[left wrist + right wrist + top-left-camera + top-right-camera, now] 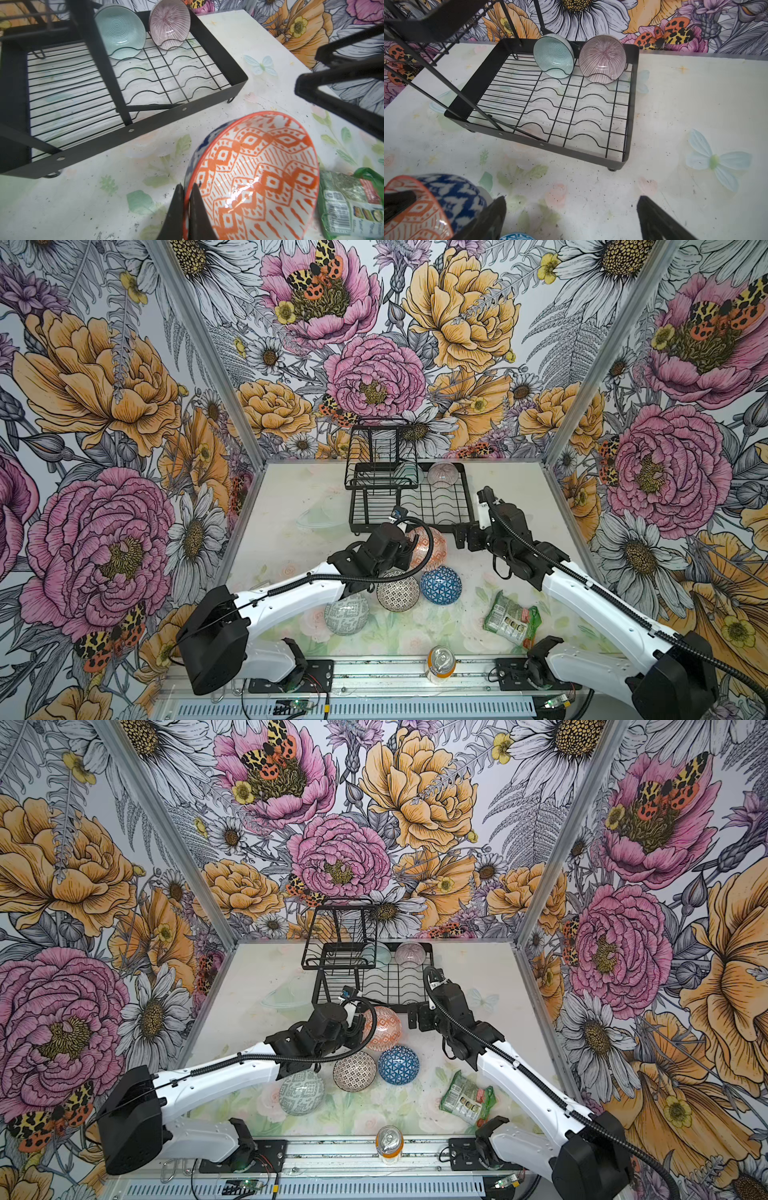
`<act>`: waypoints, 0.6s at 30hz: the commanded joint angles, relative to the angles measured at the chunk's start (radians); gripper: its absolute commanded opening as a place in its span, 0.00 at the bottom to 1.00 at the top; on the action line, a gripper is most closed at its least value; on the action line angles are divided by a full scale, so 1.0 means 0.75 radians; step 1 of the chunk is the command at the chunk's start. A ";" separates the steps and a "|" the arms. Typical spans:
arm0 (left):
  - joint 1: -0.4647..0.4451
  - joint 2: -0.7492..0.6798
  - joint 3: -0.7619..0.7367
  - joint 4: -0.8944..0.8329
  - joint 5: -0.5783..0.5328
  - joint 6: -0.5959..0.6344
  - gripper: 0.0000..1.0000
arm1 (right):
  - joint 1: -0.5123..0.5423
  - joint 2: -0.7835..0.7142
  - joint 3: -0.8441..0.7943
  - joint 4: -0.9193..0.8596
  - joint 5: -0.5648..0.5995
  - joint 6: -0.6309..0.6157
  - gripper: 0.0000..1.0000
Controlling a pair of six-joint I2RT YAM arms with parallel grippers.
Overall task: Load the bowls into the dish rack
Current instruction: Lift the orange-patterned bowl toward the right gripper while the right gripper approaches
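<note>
The left gripper (186,187) pinches the rim of the orange bowl (259,176), held on edge just in front of the dish rack (93,145); better lower it slowly into a free slot, while the right gripper (572,199) is wide open.

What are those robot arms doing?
They are loading bowls into the black wire dish rack. The left gripper pinches the rim of the orange-white patterned ceramic bowl; the right gripper is open and empty. A pale teal bowl and a pink-striped bowl stand in the rack. The grey-green maze bowl, black-white lattice bowl and blue triangle bowl wait on the table.
</note>
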 commanded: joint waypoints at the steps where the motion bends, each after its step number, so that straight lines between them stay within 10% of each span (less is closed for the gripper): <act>1: 0.029 -0.073 -0.041 0.176 -0.112 -0.011 0.00 | 0.057 0.037 0.081 0.037 -0.011 0.086 0.99; 18: 0.075 -0.067 -0.104 0.438 -0.140 -0.101 0.00 | 0.219 0.111 0.189 0.082 -0.016 0.164 0.97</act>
